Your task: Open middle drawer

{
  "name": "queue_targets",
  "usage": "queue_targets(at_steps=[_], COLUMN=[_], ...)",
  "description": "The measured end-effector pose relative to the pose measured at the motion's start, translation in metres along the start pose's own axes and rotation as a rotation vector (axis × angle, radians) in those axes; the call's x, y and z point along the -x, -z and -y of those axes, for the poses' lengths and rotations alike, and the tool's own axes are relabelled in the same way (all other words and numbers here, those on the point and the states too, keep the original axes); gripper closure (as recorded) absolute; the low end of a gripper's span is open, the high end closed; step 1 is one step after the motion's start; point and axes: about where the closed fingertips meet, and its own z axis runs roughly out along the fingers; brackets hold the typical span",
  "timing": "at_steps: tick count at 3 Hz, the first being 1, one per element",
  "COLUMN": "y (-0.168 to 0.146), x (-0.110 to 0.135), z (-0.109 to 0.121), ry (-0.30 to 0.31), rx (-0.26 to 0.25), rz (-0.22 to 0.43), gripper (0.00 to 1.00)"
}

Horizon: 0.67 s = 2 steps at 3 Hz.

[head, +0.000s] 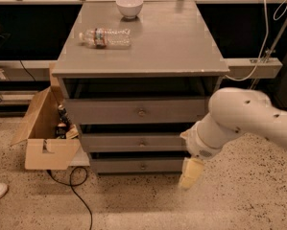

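While the end effector [191, 172] hangs low beside the cabinet [176, 42], its jaws are wide open and empty.
Grey and flat-fronted, the middle drawer [119, 142] carries one small round central knob and sits between the upper drawer [104, 112] and the lower drawer [114, 165].

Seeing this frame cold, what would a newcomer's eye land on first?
The bulky white robot arm enters from the right, its gripper hanging low by the lower right corner of the grey cabinet, clear of the middle drawer. The cabinet fills the centre, with a plastic bottle lying on its top and a white bowl behind it. An open cardboard box sits on the floor at picture left.
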Motion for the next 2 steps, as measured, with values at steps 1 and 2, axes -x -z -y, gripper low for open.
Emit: queue_targets(at_steps=[1, 2], y=[-0.0673, -0.0674], x=[0.0006, 0.0006], z=[0.014, 0.0141], ry=[-0.003, -0.003], rx=[-0.007, -0.007], rz=[0.074, 0.074], gripper=[0.0, 0.0])
